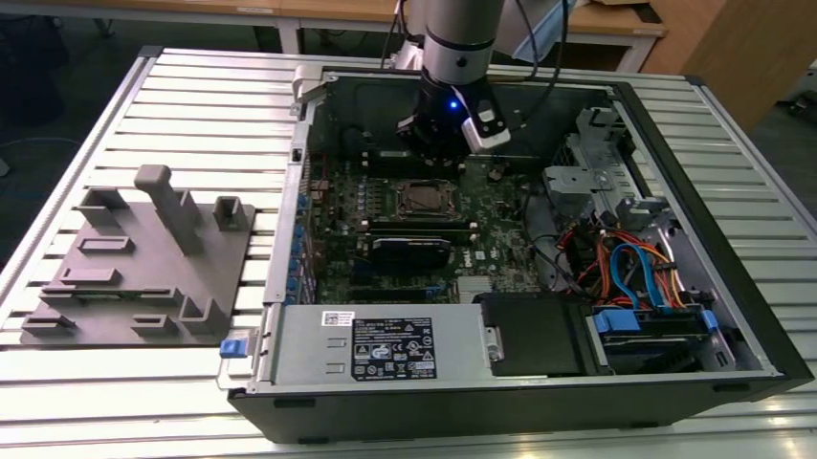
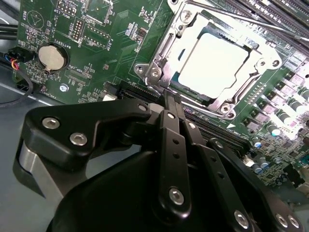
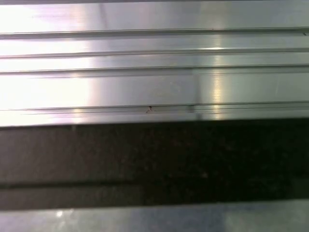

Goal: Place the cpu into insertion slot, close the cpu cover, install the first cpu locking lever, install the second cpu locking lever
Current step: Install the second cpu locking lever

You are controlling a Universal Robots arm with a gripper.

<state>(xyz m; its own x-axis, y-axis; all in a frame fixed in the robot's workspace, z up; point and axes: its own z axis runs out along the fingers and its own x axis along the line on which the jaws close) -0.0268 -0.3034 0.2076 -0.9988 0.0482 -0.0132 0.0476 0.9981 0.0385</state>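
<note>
The cpu point(image 2: 219, 63) lies in the insertion slot point(image 1: 422, 198) on the green board, its bright silver top showing. The cpu cover point(image 2: 241, 94), a silver metal frame, lies flat around it. A thin metal lever rod point(image 2: 231, 12) runs along one side of the socket; whether it is latched cannot be told. My black gripper point(image 2: 170, 96) is shut with nothing between its fingers, its tips just off one edge of the socket. In the exterior view the gripper point(image 1: 438, 161) hangs inside the open computer case, just behind the socket.
A coin battery point(image 2: 50, 57) sits on the board away from the socket. Long memory slots point(image 2: 275, 12) run beside it. A black card point(image 1: 411, 251), cables point(image 1: 638, 268) and the case walls point(image 1: 294, 191) crowd the board. A grey fixture point(image 1: 141, 258) lies on the slatted table point(image 3: 154, 58).
</note>
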